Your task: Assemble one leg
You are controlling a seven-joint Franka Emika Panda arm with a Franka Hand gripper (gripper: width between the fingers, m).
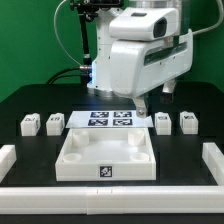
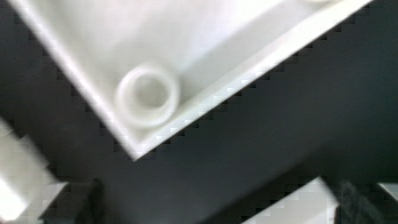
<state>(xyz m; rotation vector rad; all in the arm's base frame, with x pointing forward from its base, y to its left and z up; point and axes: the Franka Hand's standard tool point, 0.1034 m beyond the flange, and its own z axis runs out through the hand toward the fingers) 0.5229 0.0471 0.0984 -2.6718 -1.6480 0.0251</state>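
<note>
Leg point(image 1: 163, 122) near the open, empty hand point(image 1: 141, 104), fingertips point(image 2: 71, 202) blurred and cut off in wrist view

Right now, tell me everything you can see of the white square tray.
The white square tray looks like matte plastic, with low walls, round corner sockets and a black-and-white tag on its front wall. It lies flat, open side up, on the black table, nearer the camera than the marker board; nothing grips it.

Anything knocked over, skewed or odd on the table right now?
Nothing stands out. The legs lie on their sides in one row: two on the exterior view's left of the marker board, two on its right. The tray-like piece lies flat and square in front of the board.
</note>
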